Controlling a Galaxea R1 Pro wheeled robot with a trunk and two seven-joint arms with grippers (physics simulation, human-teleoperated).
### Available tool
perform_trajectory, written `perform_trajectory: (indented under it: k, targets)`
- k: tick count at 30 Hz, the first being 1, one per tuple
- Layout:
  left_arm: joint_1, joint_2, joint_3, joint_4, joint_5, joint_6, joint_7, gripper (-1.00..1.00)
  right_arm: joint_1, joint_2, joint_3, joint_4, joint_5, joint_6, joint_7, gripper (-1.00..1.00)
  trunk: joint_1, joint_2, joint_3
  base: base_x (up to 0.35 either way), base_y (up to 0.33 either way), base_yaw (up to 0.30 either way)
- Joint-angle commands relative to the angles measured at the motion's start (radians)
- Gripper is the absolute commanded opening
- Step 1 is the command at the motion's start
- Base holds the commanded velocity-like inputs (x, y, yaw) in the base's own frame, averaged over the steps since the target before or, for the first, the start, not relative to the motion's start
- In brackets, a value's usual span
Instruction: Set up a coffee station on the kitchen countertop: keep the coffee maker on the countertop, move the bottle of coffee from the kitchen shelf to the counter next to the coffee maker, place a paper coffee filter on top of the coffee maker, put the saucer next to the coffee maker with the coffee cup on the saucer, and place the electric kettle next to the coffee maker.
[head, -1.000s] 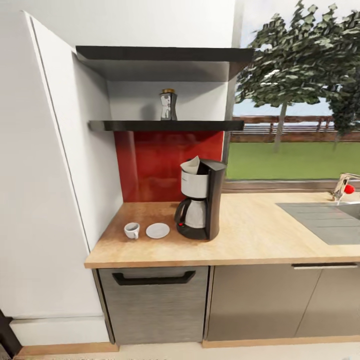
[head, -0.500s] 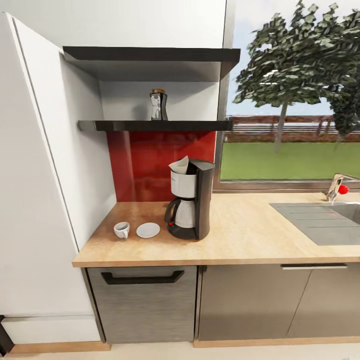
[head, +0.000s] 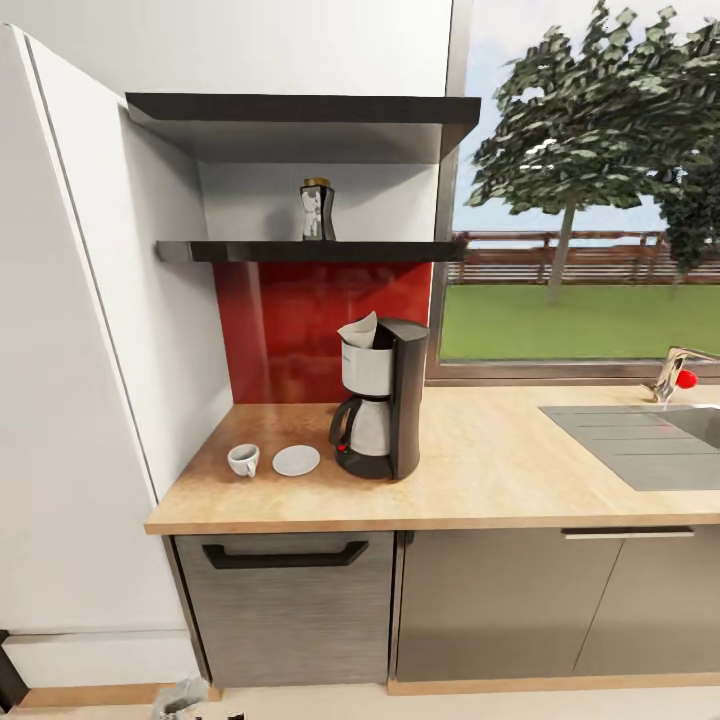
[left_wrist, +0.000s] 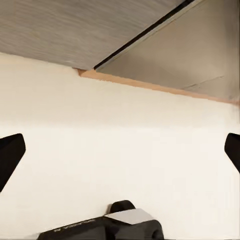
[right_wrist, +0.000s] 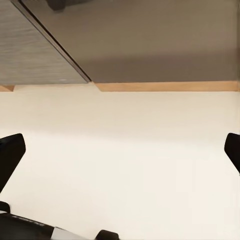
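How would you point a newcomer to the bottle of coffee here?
Find the red wall panel behind the coffee maker; just above it runs the thin black kitchen shelf. The bottle of coffee stands alone there: a small dark jar with a gold lid.

We count one coffee maker (head: 379, 412), one paper coffee filter (head: 359, 331) on it, one coffee cup (head: 243, 459), one saucer (head: 296, 460), one bottle of coffee (head: 317, 209), and two black wall boards.

red backsplash (head: 300, 330), tap (head: 672, 372), tree (head: 590, 130)
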Motion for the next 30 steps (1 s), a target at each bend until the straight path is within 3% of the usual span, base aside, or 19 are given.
perform_trajectory:
  k: [1,6,7,10,13,18,22,26,27,28,30]
  targets:
    - [0.0,0.0,0.0,-0.066,0.007,0.05,-0.068,1.0,-0.002,-0.002,0.009,0.004,-0.006,-0.007,0.003,1.0,0.0,-0.001,-0.001,0.0,0.0,0.0]
    - [0.0,-0.002,-0.001,-0.27,0.007,0.193,-0.284,1.0,-0.002,-0.009,0.009,0.004,-0.007,-0.007,0.003,1.0,0.0,-0.001,-0.001,0.0,0.0,0.0]
    - [0.0,-0.004,-0.001,-0.345,0.008,0.233,-0.358,1.0,-0.002,-0.01,0.009,0.004,-0.007,-0.007,0.002,1.0,0.0,-0.001,-0.001,0.0,0.0,0.0]
    - [-0.001,-0.004,-0.001,-0.4,0.015,0.288,-0.452,1.0,-0.002,-0.011,0.009,0.004,-0.007,-0.007,0.001,1.0,0.0,-0.001,-0.001,0.0,0.0,0.0]
    - [-0.039,-0.007,-0.002,-0.429,0.065,0.334,-0.568,1.0,-0.002,-0.011,0.009,0.004,-0.007,-0.007,0.001,1.0,0.0,-0.001,-0.001,0.0,0.0,0.0]
    - [-0.148,-0.024,-0.02,-0.437,0.124,0.348,-0.604,1.0,-0.002,-0.011,0.009,0.004,-0.007,-0.007,0.001,1.0,0.0,-0.001,-0.001,0.0,0.0,0.0]
    - [-0.268,-0.056,-0.074,-0.438,0.165,0.352,-0.611,1.0,-0.002,-0.017,0.009,0.004,-0.007,-0.007,0.001,1.0,0.0,-0.001,-0.001,0.0,0.0,0.0]
    - [-0.442,-0.113,-0.099,-0.434,0.174,0.353,-0.607,1.0,-0.002,-0.022,0.009,0.004,-0.007,-0.007,0.001,1.0,0.0,-0.001,-0.001,0.0,0.0,0.0]
    - [-0.507,-0.135,-0.102,-0.433,0.175,0.353,-0.591,1.0,-0.002,-0.022,0.009,0.004,-0.007,-0.007,0.0,1.0,0.0,-0.001,-0.001,0.0,0.0,0.0]
    - [-0.536,-0.144,-0.104,-0.432,0.175,0.353,-0.581,1.0,-0.002,-0.023,0.009,0.004,-0.007,-0.007,-0.001,1.0,0.0,-0.001,-0.001,0.0,0.0,0.0]
    - [-0.652,-0.19,-0.107,-0.428,0.176,0.354,-0.507,1.0,-0.002,-0.023,0.009,0.004,-0.007,-0.007,-0.012,1.0,0.0,-0.001,-0.001,0.0,0.0,0.0]
